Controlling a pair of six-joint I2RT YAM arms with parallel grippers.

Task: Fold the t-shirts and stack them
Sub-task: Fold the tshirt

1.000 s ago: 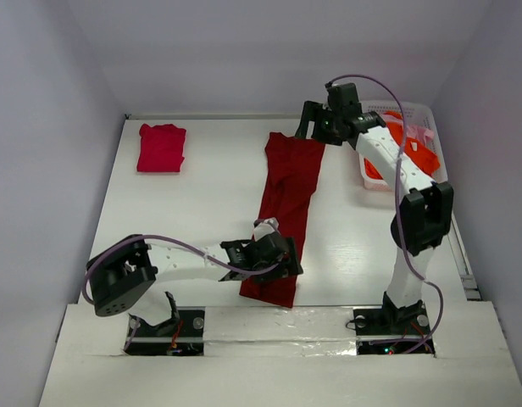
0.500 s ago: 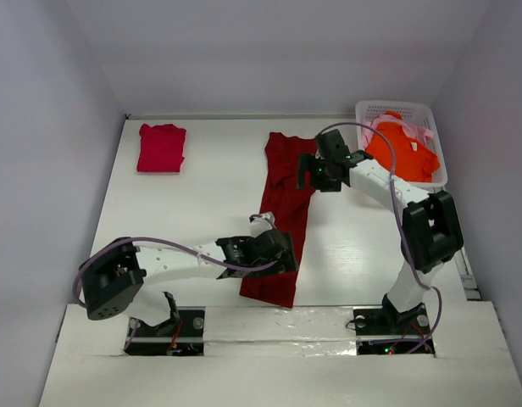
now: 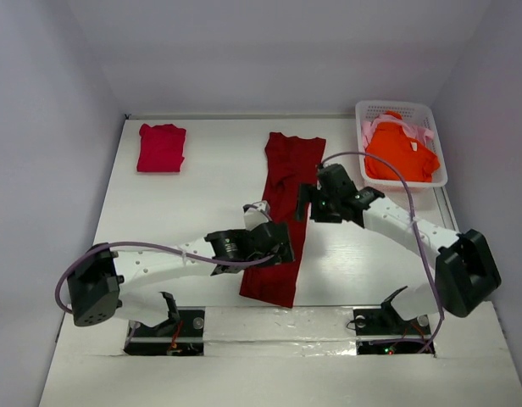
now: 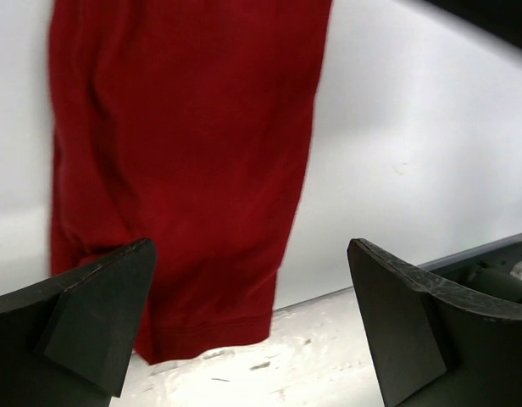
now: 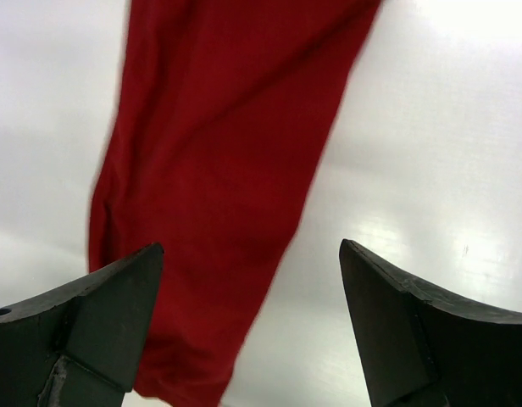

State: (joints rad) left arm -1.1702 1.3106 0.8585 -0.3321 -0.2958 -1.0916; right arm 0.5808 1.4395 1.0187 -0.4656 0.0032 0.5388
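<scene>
While the left end effector [image 3: 276, 248] and right end effector [image 3: 310, 206] hang spread and empty over the red shirt [image 3: 288, 182], a long strip running 12 to 6 mid-way across the bench [image 3: 202, 203], you're between folds. Next, likely: pinch its 6 o'clock end, carry it toward 12.

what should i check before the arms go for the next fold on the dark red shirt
1. Left gripper open and empty: ok.
2. Right gripper open and empty: ok.
3. Dark red shirt lying as one long narrow strip on the table: ok.
4. Both grippers placed at the strip, left over its near half, right at its right edge around mid-length: ok.
5. Layers underneath lined up, no bunching: cannot tell.
6. Crimson-pink shirt folded at far left, ready to take the stack: ok.
</scene>
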